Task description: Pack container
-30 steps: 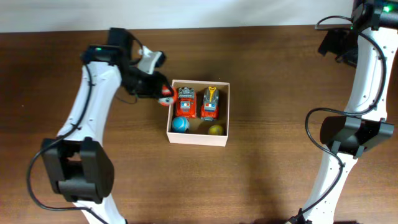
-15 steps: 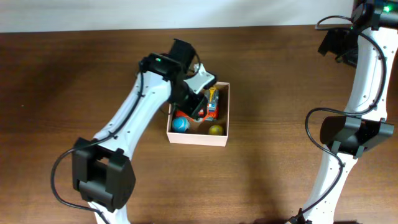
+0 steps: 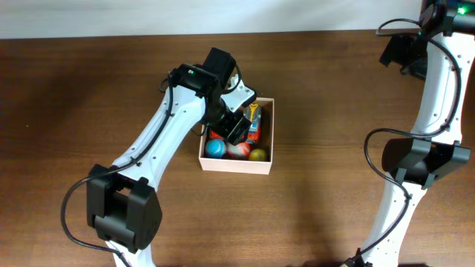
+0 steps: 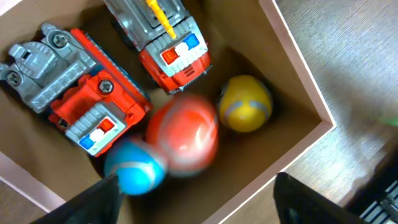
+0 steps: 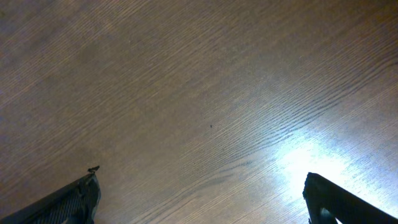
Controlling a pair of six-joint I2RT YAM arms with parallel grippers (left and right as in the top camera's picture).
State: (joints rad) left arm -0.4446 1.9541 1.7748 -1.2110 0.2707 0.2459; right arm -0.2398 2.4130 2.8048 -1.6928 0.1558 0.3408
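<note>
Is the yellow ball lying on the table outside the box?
No, the yellow ball sits inside the cardboard box, in a corner beside a toy truck.

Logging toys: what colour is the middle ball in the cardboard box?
The small round middle ball is orange-red, best seen in the left wrist view.

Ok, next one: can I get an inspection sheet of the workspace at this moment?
Surface: brown wood-grain table.
Job's things: container holds grey-topped truck, yellow-topped truck, blue ball, blurred red ball, yellow ball.
Clutter: nothing seen.
Grippers: left gripper open above the container; right gripper open over bare table.
Cables: black cables loop along both arms.
Surroundings: white strip beyond the table's far edge.
</note>
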